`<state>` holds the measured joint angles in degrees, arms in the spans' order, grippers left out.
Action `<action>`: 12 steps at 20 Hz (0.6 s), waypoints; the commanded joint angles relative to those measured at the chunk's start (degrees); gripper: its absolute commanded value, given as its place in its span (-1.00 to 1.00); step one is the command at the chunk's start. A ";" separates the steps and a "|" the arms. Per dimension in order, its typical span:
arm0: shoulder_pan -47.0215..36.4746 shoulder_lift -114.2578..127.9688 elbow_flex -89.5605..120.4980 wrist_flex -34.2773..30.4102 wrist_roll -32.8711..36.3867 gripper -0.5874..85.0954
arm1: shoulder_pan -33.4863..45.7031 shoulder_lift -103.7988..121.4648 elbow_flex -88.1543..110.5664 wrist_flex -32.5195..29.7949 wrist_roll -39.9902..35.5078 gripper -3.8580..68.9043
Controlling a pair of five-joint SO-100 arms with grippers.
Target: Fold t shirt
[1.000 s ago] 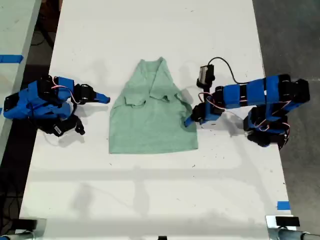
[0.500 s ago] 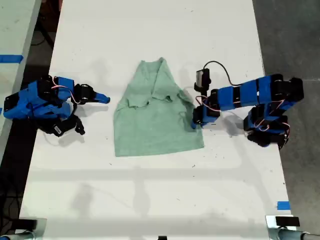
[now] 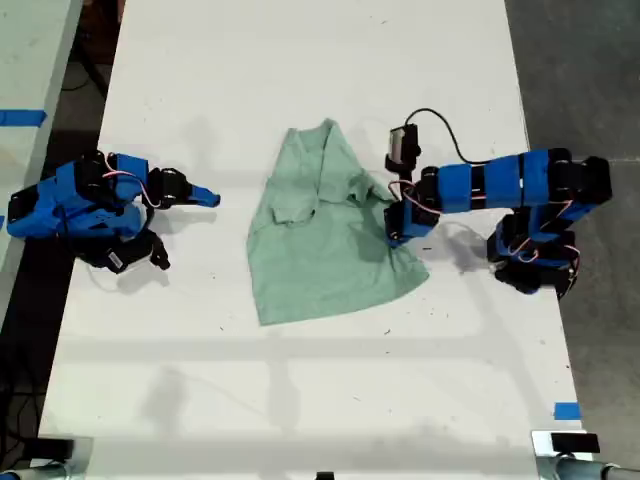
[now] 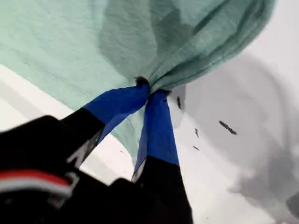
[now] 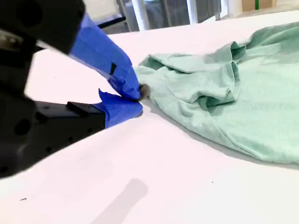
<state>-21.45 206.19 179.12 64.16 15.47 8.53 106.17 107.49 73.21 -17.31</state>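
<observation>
I was looking down on a long white table point(image 3: 300, 400) — scuffed, with small dark specks scattered over it. A strip of blue tape point(image 3: 566, 411) sat near its edge at the exterior view's lower right. Off the exterior view's left stood a second pale surface point(image 3: 25, 60) with its own blue tape mark point(image 3: 22, 117). Grey floor point(image 3: 585, 70) ran along the exterior view's right — bare and mottled.

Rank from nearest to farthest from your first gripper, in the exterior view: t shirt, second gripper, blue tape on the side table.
1. t shirt, pinched in my first gripper.
2. My second gripper, beyond the shirt, exterior view's left.
3. Blue tape, exterior view's far left edge.
</observation>
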 commanded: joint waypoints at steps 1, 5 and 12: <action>0.09 0.44 -0.53 -0.62 -0.35 -0.99 | -1.76 1.32 -12.39 -1.05 -5.45 -0.87; 0.09 0.44 -0.53 -0.62 -0.35 -0.99 | -4.57 -11.07 -25.31 -1.14 -8.70 -0.87; 0.09 0.44 -0.53 -0.62 -0.35 -0.99 | -7.03 -30.06 -42.63 3.34 -10.20 -0.26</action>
<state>-21.45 206.19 179.12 64.16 15.47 2.72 75.41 70.22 75.41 -26.72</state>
